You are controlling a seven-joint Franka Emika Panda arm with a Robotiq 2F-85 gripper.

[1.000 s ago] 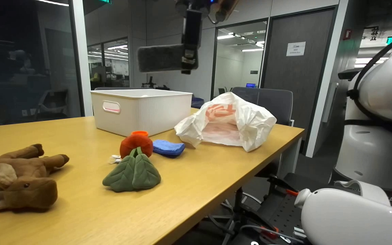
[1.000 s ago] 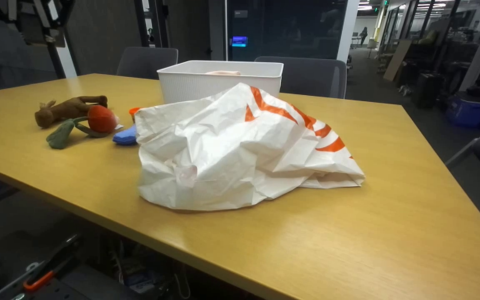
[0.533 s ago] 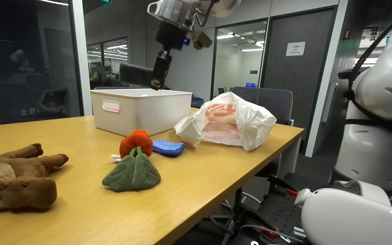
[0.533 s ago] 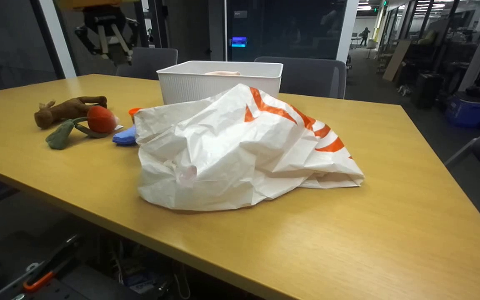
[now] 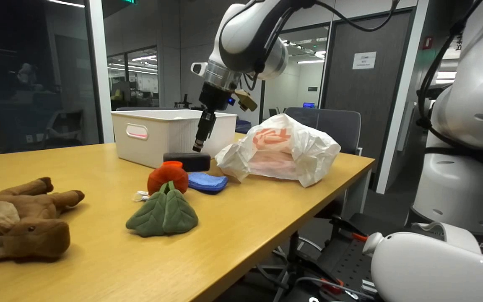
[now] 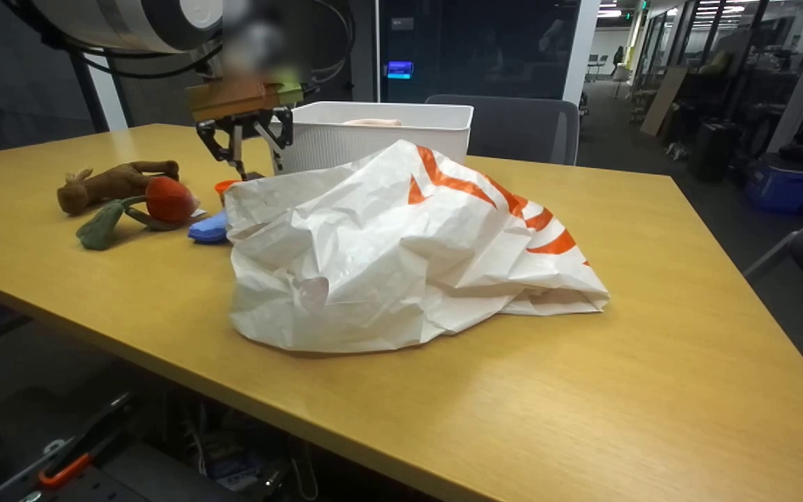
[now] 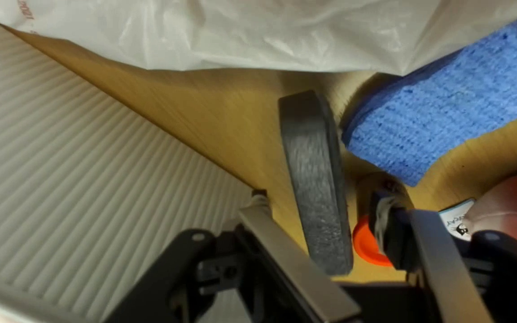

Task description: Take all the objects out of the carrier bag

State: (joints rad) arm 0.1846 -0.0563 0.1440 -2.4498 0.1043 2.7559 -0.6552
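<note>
The white carrier bag [image 5: 315, 147] lies crumpled on the table, its mouth open in an exterior view, where only bag lining shows inside. It fills the middle of an exterior view [image 6: 373, 258] and the top of the wrist view [image 7: 240, 36]. My gripper [image 5: 198, 147] is open just above a dark grey block [image 5: 187, 162], between bag and bin. In the wrist view the block [image 7: 312, 170] lies between the spread fingers with gaps on both sides. A blue cloth-like pad [image 5: 208, 182], a red plush with green leaves [image 5: 164, 214] and a brown plush animal [image 5: 36, 226] lie on the table.
A white ribbed bin [image 5: 195, 138] stands close beside my gripper, one finger near its wall in the wrist view. An orange-capped item [image 7: 368, 246] is near the right finger. The table edge [image 5: 266, 247] runs past the bag.
My gripper has come down from above with the block, from off to one side of the bin to the table between bin and bag. It has opened and let go of the block.
</note>
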